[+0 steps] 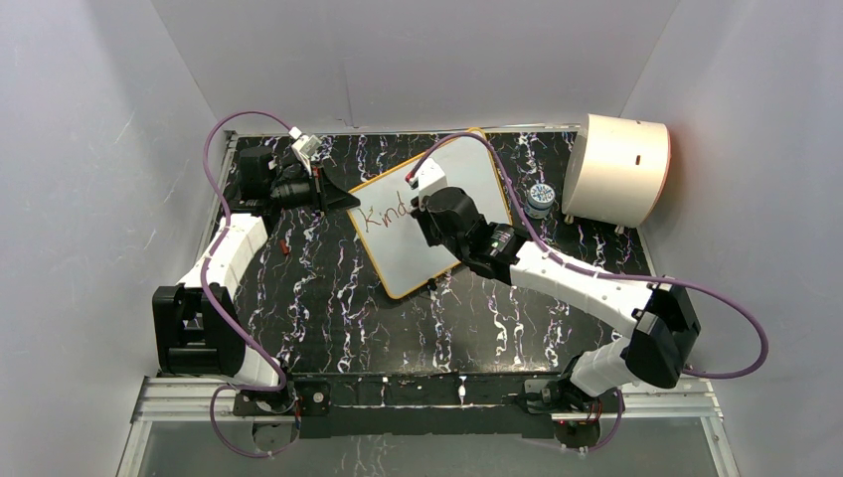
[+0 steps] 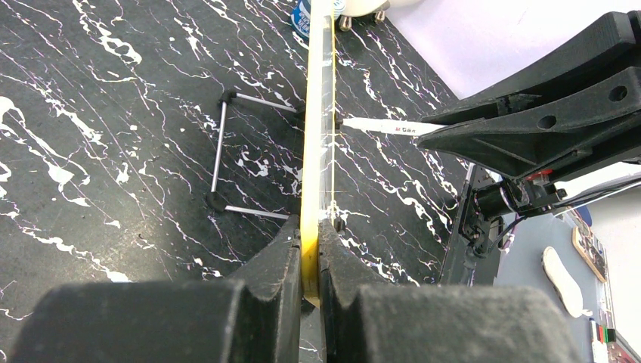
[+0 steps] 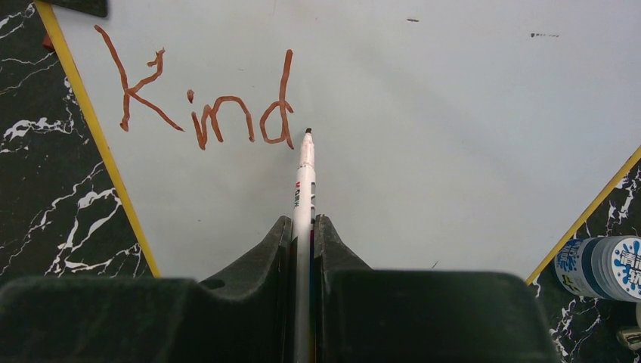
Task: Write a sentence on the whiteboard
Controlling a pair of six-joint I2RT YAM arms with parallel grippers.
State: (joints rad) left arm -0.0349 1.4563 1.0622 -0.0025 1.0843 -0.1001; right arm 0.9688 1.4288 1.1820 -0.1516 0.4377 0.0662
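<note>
— Whiteboard (image 1: 403, 256): where is it?
— It is being held askew above the black marbled mat (image 1: 328, 298) between the two arms. The cream drum (image 1: 616, 169) is standing well apart at the far right.
— And the pincers?
— The left gripper (image 2: 306, 234) is clenching the board's yellow rim at its left-hand corner, one jaw pressing each face. A thin wire stand (image 2: 219, 151) is showing behind the board. The right gripper (image 3: 302, 223) is squeezing a white marker (image 3: 305, 178), whose dark tip is meeting the white surface just beside the "d".
— How is the sentence (image 3: 204, 106) reading?
— Only "Kind" is showing, in red, near the left rim. Bare white is stretching rightward from the tip to the far rim, and a small blue-and-white jar (image 3: 597, 268) is sitting just beyond that rim.
</note>
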